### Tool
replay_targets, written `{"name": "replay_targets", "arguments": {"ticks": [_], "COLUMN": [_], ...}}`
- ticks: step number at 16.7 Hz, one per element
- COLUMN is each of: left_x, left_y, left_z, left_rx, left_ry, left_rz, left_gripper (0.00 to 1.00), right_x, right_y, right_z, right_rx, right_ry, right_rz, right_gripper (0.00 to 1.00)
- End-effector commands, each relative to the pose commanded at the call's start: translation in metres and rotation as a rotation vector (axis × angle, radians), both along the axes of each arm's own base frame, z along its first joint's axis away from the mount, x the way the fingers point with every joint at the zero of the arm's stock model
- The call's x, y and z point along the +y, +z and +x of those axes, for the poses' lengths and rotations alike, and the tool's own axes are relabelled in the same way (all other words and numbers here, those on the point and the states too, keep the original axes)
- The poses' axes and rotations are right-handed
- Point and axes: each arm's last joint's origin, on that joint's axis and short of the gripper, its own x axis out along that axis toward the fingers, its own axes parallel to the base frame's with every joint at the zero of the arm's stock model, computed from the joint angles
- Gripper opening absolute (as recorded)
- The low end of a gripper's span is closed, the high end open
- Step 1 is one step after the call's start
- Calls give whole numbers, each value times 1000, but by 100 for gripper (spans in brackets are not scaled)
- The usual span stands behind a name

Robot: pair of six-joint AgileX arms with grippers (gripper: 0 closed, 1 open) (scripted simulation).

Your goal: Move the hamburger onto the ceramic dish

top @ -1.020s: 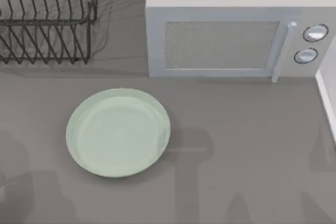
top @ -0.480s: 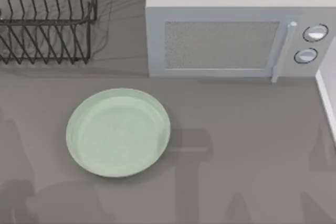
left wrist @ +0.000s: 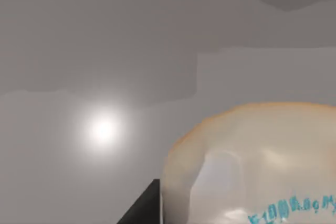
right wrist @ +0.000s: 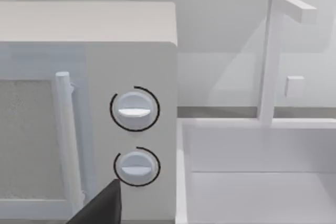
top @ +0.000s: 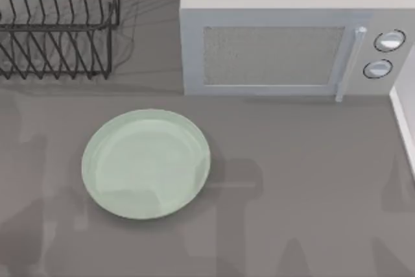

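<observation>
1. Close to the left wrist camera sits the hamburger (left wrist: 252, 163). It is a pale tan, glossy bun with an orange-tinged edge and a line of teal print low on its side. It hangs over bare grey desk (left wrist: 79, 51), right beside the left claw (left wrist: 143, 207), of which one dark sliver shows. I cannot tell whether that claw is clenched on the bun, though it looks carried, not lying on the desk.
2. In the top view, the soft shadows on the near left of the desk have crept far and rightward over the last second. One now lies across the near part of the ceramic dish (top: 89, 160), which was evenly lit half a second ago.
3. I judge that the left arm is closing on the dish from the near left side with the hamburger. This looks like the carry, with the drop yet to come.
4. The dish itself has not shifted. It is round, mint green, low-rimmed and bare, left of the desk's middle.
5. The right claw (right wrist: 102, 205) is parked at the right, facing the microwave's knobs, and I cannot tell its state.
6. Farthest off stand the microwave (top: 272, 50), door closed, and the wire rack (top: 58, 24) at the far left.
</observation>
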Motion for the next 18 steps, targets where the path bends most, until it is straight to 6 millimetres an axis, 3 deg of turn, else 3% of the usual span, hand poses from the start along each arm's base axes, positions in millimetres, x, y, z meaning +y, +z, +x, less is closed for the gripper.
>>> {"name": "replay_targets", "arguments": {"ticks": [3, 6, 9, 11, 14, 18], "left_x": [-41, -105, -177, -214, -242, -241], "left_y": [0, -7, -16, -21, -24, -24], "left_z": [40, 73, 87, 89, 89, 88], "left_rx": [8, 18, 18, 11, 0, -1], "left_ry": [-398, -890, -1311, -1504, -1640, -1643], "left_rz": [-2, -6, -8, -5, -1, -2], "left_gripper": [0, 0, 0, 0, 0, 0], "right_x": [0, 0, 0, 0, 0, 0], "right_y": [0, 0, 0, 0, 0, 0], "right_z": [0, 0, 0, 0, 0, 0], "right_rx": [0, 0, 0, 0, 0, 0], "right_ry": [0, 0, 0, 0, 0, 0], "right_rz": [0, 0, 0, 0, 0, 0], "right_gripper": [100, 100, 100, 100, 100, 100]}}
